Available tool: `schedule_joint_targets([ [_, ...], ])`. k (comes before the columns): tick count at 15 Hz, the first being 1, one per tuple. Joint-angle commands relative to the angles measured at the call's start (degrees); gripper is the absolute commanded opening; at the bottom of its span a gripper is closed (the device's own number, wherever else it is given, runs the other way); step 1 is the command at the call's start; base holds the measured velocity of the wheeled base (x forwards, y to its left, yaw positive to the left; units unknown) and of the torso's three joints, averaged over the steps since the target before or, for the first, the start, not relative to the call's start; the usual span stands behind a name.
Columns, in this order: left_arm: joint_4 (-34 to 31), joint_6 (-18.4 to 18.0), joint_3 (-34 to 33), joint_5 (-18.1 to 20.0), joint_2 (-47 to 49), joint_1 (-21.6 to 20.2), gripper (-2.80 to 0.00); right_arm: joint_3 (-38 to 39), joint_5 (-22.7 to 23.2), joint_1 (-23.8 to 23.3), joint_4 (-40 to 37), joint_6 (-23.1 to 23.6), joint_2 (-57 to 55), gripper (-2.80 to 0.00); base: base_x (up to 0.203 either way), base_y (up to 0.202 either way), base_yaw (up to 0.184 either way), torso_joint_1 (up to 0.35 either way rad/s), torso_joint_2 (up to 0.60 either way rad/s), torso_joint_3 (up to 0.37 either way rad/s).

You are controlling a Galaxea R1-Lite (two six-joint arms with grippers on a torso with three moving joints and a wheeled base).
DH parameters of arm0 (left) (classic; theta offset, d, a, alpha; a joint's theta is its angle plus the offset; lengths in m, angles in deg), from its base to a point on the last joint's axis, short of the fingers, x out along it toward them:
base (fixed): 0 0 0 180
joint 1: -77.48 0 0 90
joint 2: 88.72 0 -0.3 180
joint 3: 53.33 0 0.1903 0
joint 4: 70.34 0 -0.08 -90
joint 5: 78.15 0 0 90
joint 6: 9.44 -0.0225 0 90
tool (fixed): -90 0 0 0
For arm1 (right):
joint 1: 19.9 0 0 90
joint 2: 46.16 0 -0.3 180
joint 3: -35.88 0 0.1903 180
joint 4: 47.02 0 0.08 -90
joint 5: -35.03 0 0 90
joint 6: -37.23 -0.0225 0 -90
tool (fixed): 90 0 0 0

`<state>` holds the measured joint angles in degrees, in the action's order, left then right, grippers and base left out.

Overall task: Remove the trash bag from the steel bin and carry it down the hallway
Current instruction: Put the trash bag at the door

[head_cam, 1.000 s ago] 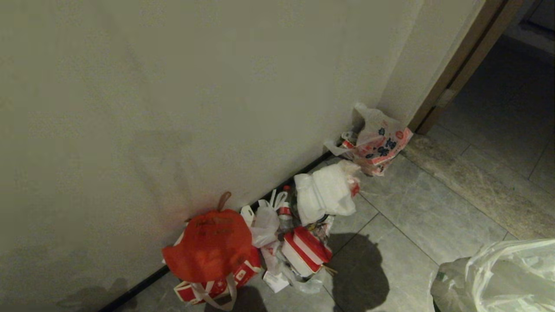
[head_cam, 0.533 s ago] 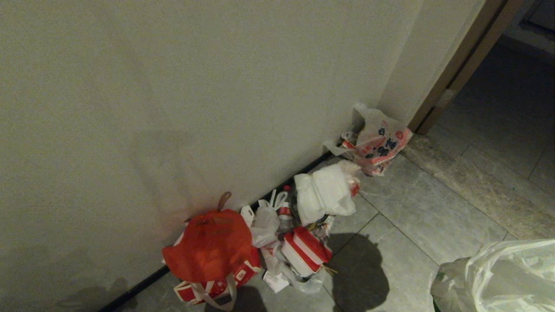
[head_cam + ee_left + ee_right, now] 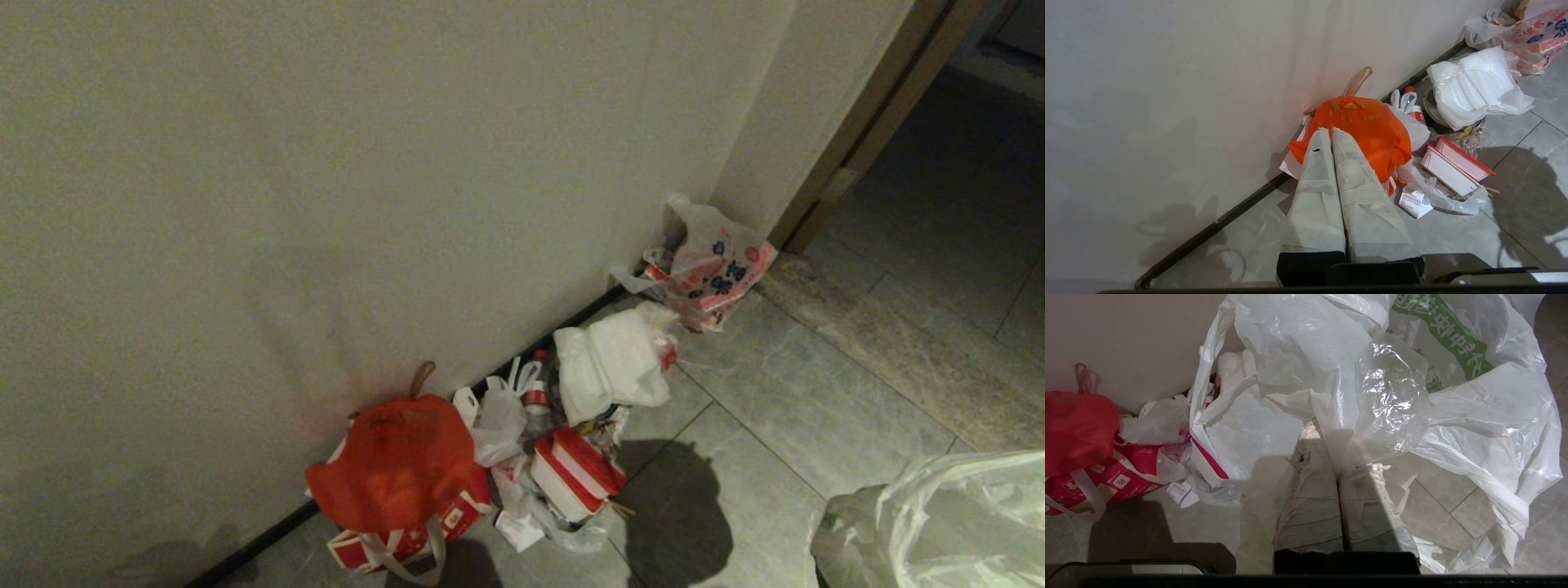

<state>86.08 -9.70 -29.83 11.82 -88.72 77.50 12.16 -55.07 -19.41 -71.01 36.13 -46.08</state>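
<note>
I see both my left gripper (image 3: 1332, 131) and right gripper (image 3: 1327, 437) with long tapered fingers wrapped in frayed greyish-white tape, mounted on black bases.

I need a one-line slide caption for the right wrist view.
Right gripper shut on thin translucent whitish trash bag with green printing, above grey tiles beside a red plastic bag.

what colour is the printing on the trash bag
Green, on the translucent whitish trash bag; clearest in the right wrist view.
</note>
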Motion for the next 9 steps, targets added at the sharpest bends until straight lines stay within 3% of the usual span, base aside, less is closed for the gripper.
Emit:
schedule_joint_targets([
  [1,-0.14,-0.01,0.04,0.02,0.00,-0.02,-2.80,0.00,0.01,0.02,0.01,-0.04,-0.07,-2.80,0.000,0.000,0.000,0.000,0.00,0.000],
  [9,0.03,0.08,-0.05,-0.06,0.00,-0.02,-2.80,0.00,0.01,-0.02,0.01,-0.04,-0.07,-2.80,0.000,0.000,0.000,0.000,0.00,0.000],
])
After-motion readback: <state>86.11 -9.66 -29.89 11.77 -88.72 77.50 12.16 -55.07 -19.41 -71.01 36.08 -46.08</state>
